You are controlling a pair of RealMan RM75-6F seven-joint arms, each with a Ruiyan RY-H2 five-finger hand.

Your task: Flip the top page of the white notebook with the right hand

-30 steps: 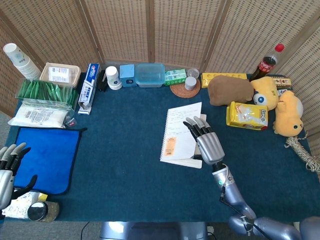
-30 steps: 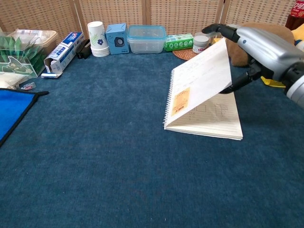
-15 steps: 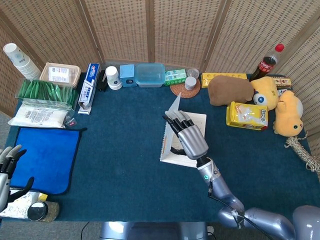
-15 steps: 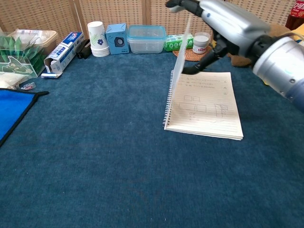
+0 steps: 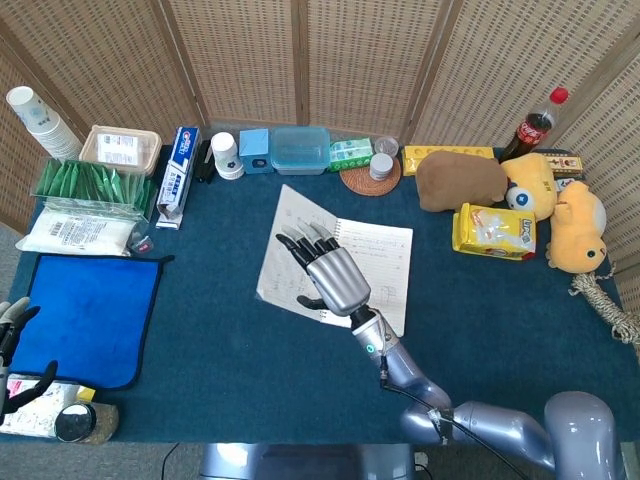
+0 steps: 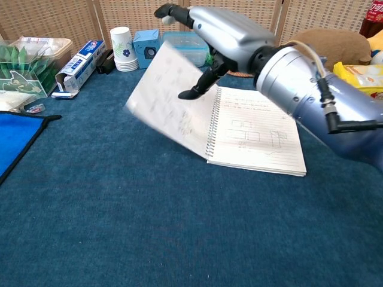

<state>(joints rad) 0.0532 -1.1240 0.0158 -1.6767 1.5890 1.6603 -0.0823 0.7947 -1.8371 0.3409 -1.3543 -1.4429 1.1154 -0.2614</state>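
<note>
The white spiral notebook [image 5: 378, 262] [image 6: 258, 136] lies open in the middle of the blue table. Its top page [image 5: 285, 252] [image 6: 164, 106] hangs tilted over to the left of the spiral, off the table and blurred. My right hand [image 5: 327, 272] [image 6: 218, 34] is over that page with fingers spread and straight. Its thumb touches the page's upturned face; I see no pinch. My left hand [image 5: 14, 348] shows only at the lower left edge of the head view, fingers apart, holding nothing.
A blue mat [image 5: 92, 313] lies at the left. Along the back stand a toothpaste box [image 5: 179, 175], paper cups [image 6: 123, 49], a clear lidded box [image 5: 300, 150] and a coaster [image 5: 370, 178]. Plush toys [image 5: 520, 190], a yellow packet [image 5: 494, 231] and a cola bottle [image 5: 532, 127] are at the right.
My right hand swept from right to left across the notebook, carrying the top page from a low tilt through upright to leaning over the left side. The page beneath now shows.
</note>
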